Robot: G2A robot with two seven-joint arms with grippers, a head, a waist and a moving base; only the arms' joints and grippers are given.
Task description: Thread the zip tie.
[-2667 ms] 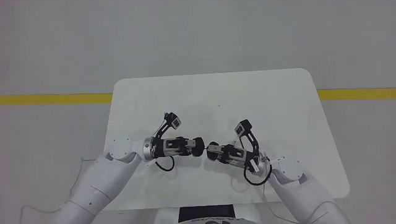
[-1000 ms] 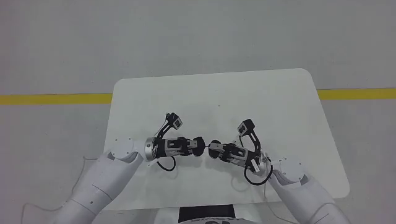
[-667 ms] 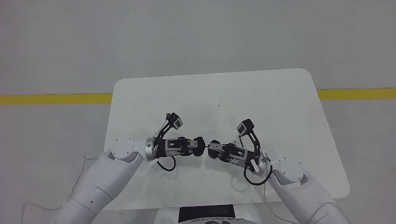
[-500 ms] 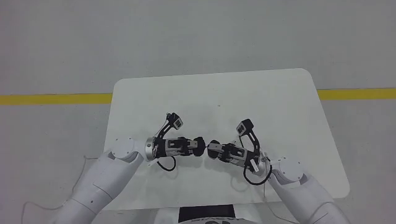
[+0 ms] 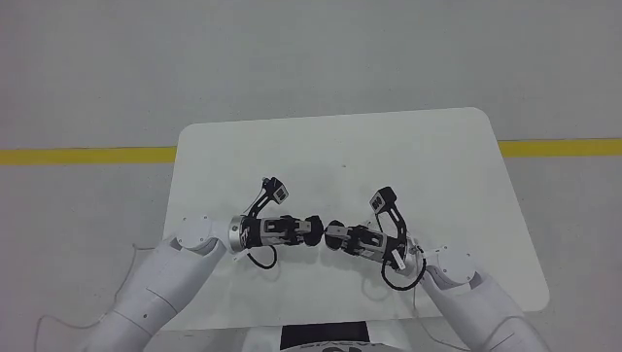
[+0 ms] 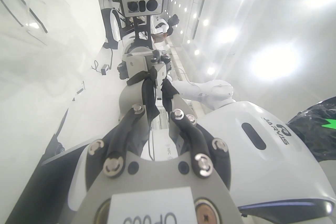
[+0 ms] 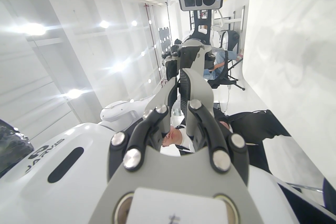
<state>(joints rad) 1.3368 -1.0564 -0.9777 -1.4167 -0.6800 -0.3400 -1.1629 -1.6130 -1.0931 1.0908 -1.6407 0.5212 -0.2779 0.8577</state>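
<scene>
white table, yellow floor stripes

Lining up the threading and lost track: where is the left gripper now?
In the top view, the left gripper hangs over the near middle of the white table, tip to tip with the right gripper.

White glossy arm shells; grey wrist plate; black links, silver screws at jaws; black cables.
</scene>
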